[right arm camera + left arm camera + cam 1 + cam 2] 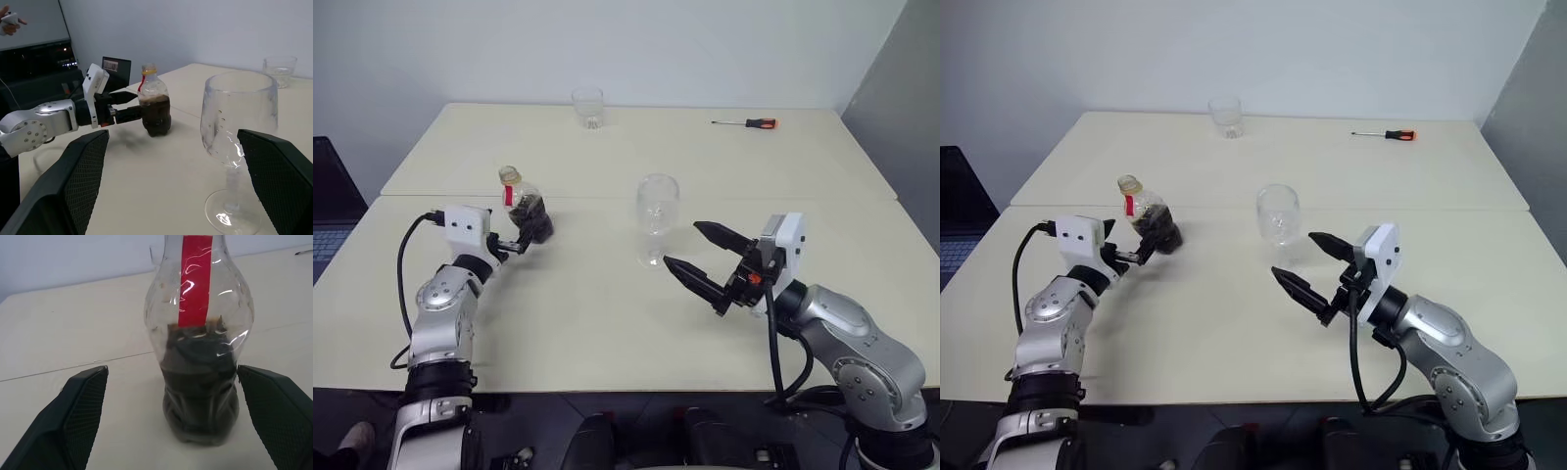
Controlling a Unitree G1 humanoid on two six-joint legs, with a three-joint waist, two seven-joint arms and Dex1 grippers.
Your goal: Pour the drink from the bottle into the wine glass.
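The bottle (522, 203) stands upright on the left of the table, clear, with a red label strip and a yellowish neck. The dark drink (200, 396) fills its lower part. My left gripper (525, 235) is open, the bottle's lower body (200, 357) just ahead of its fingertips; I cannot tell whether they touch it. The empty wine glass (657, 217) stands upright at mid table. Just to its right my right gripper (680, 245) is open, with nothing between its fingers (78, 186), and points toward the glass (239, 117).
A short clear tumbler (588, 106) stands at the table's far edge. A screwdriver with a red handle (749, 122) lies at the far right. A laptop (328, 215) sits off the table's left side. A person's hand (10, 19) shows far behind.
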